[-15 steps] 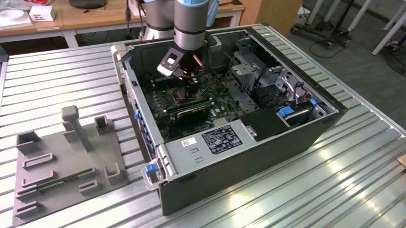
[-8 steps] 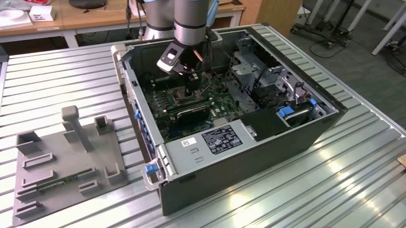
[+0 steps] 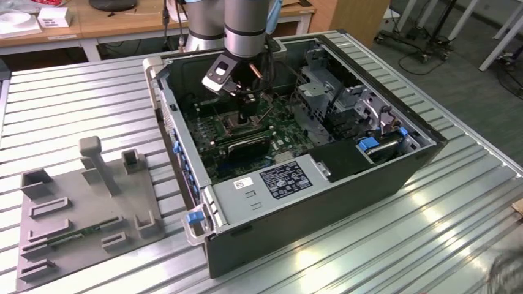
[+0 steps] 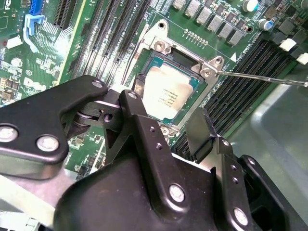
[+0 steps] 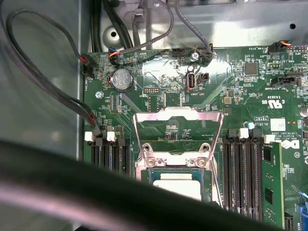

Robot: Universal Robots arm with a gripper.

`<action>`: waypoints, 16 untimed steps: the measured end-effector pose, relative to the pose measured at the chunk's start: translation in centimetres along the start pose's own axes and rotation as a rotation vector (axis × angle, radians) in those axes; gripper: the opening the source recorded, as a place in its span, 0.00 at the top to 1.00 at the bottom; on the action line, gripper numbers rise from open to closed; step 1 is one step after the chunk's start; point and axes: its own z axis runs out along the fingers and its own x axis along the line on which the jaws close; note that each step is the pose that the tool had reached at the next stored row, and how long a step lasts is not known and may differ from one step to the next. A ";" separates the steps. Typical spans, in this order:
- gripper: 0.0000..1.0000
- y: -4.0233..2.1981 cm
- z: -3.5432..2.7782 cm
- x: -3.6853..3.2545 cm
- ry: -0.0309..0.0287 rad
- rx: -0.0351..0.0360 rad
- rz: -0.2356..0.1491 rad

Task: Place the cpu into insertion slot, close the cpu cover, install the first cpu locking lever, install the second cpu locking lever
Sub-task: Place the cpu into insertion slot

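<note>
One corner of the cpu (image 4: 168,94) in the insertion slot (image 4: 163,60) hidden behind spread, empty fingers (image 4: 198,130)

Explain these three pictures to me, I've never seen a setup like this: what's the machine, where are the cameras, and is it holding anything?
A grey robot arm reaches into an open computer case lying on a ribbed metal table. The exterior view looks on from off the arm; both wrist views ride on the arm and look at the green circuit board inside. The black end effector is open and holds nothing. Beyond it the cpu sits in the insertion slot, with the cpu cover standing open. A grey parts tray lies on the table beside the case.
</note>
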 end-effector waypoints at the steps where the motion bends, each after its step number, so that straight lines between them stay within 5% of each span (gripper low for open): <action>1: 0.39 0.00 0.00 0.00 0.0001 -0.0005 0.000; 15: 0.40 0.00 0.00 0.00 0.0001 -0.0038 0.000; 16: 0.47 0.00 0.00 0.00 0.0001 -0.0039 0.000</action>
